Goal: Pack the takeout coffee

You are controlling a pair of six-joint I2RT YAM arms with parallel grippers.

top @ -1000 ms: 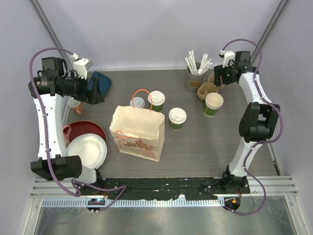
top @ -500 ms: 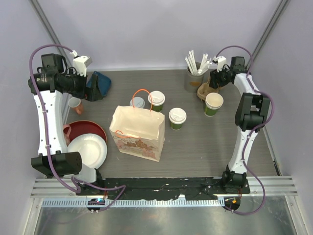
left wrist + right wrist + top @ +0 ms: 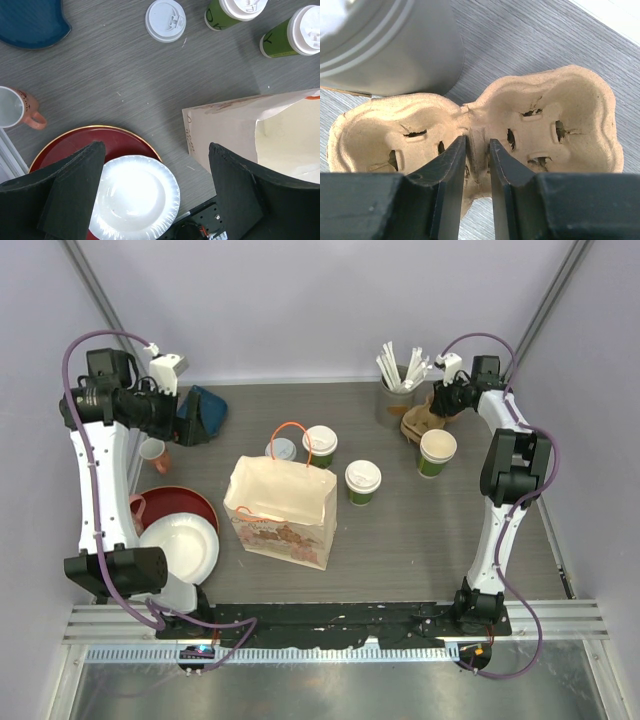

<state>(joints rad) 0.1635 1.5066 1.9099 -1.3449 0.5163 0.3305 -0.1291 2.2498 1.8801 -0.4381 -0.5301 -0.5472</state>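
Grey wood-grain table (image 3: 420, 540) — pale lilac walls (image 3: 300, 300).

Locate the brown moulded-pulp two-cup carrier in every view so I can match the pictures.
Top external: the brown moulded-pulp two-cup carrier sits far right, beside the grey metal straw holder.
Left wrist: not in it.
Right wrist: it fills the centre, its middle ridge pinched by the right gripper.
Shared landmark: the straw holder, upper left in the right wrist view; the left wrist shares only the grey tabletop.
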